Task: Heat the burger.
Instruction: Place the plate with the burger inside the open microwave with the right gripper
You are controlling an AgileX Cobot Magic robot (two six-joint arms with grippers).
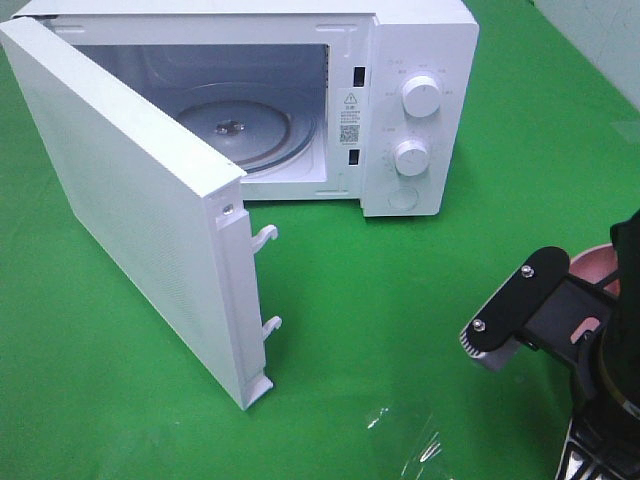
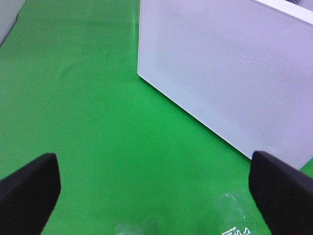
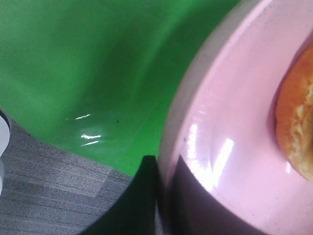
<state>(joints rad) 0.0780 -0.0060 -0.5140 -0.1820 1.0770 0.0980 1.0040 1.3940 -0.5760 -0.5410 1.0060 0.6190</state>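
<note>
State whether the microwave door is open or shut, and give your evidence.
Open: the door stands wide from the microwave, baring the glass turntable.

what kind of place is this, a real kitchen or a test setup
Probably a robot lab bench staged as a kitchen: a white microwave with its door open sits on a green cloth, the left gripper hangs open over it, and grey carpet shows past the cloth's edge.
</note>
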